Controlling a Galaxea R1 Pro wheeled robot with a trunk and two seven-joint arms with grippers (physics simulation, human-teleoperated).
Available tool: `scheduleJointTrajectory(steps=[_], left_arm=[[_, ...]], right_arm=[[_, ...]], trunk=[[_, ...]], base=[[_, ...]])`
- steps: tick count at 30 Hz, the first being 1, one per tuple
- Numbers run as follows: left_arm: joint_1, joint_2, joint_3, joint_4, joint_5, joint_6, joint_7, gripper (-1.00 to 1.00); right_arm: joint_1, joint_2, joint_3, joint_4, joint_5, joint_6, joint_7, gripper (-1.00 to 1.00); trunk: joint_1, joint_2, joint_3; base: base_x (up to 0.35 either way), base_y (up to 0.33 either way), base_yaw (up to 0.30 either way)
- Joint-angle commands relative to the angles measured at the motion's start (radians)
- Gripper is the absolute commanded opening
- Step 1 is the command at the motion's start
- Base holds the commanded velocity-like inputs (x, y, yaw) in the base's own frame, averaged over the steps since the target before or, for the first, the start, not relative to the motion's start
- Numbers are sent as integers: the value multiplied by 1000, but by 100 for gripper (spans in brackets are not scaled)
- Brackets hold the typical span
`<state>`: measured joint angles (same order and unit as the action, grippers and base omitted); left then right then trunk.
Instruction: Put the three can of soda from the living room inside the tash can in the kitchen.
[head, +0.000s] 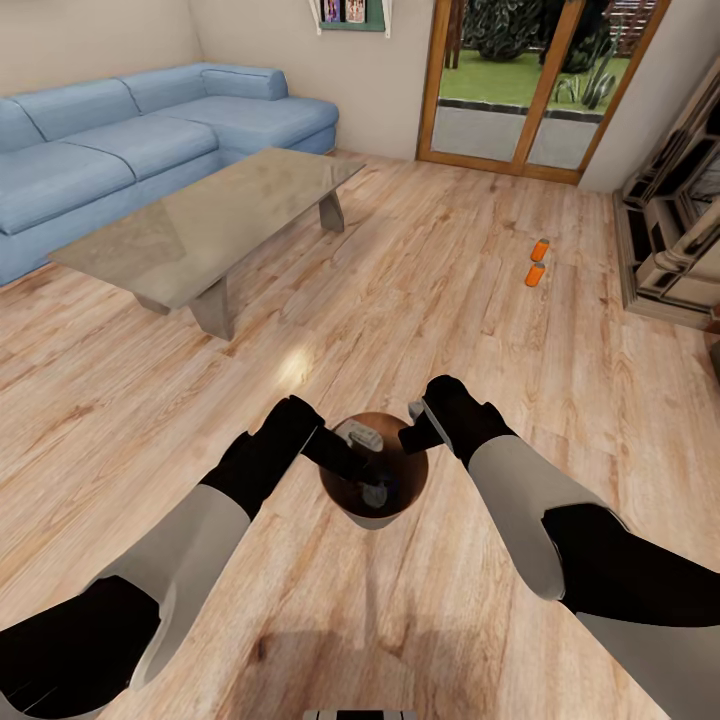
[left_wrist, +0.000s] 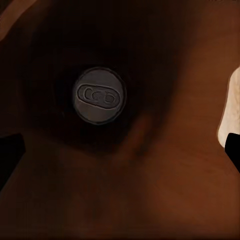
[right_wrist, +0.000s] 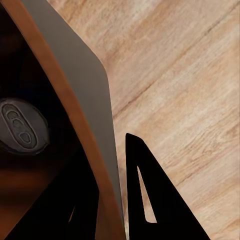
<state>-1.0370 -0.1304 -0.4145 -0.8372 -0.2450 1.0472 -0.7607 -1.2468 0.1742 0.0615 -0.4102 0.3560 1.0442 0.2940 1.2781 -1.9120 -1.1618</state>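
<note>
The right gripper pinches the trash can's wall, one finger inside, apparently to carry it, and a can sits below the left gripper, whose opening I cannot tell.

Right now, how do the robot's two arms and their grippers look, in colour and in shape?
Both arms are smooth rounded tubes in alternating sections: black near the shoulders, light grey along the forearms, black again at the wrists. The left gripper and the right gripper have black bodies with grey metal parts. The right gripper's fingers are flat, black, pointed and slotted. No cables or markings are visible.
</note>
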Motion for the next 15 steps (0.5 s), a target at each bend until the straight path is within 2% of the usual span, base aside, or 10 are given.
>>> scheduleJointTrajectory(steps=[1,8,12,13,14,15], left_arm=[[0,1,0,0,1,0,0,100],[0,7,5,-42,9,0,-9,100],[11,16,10,-155,18,0,-46,100],[27,33,11,-218,20,0,-87,100],[52,82,13,-330,20,0,-175,100],[58,103,13,-369,20,0,-206,100]], right_arm=[[0,0,-3,0,-28,3,4,-100],[0,-2,-3,1,-26,3,4,-100],[0,-7,-5,2,-26,3,4,-100],[0,-8,-5,3,-26,3,4,-100],[0,-9,-6,3,-26,3,4,-100],[0,-10,-6,3,-26,3,4,-100]], trunk=[[0,0,0],[0,0,0],[0,0,0],[0,0,0],[0,0,0],[0,0,0]], base=[[0,0,0],[0,0,0],[0,0,0],[0,0,0],[0,0,0],[0,0,0]])
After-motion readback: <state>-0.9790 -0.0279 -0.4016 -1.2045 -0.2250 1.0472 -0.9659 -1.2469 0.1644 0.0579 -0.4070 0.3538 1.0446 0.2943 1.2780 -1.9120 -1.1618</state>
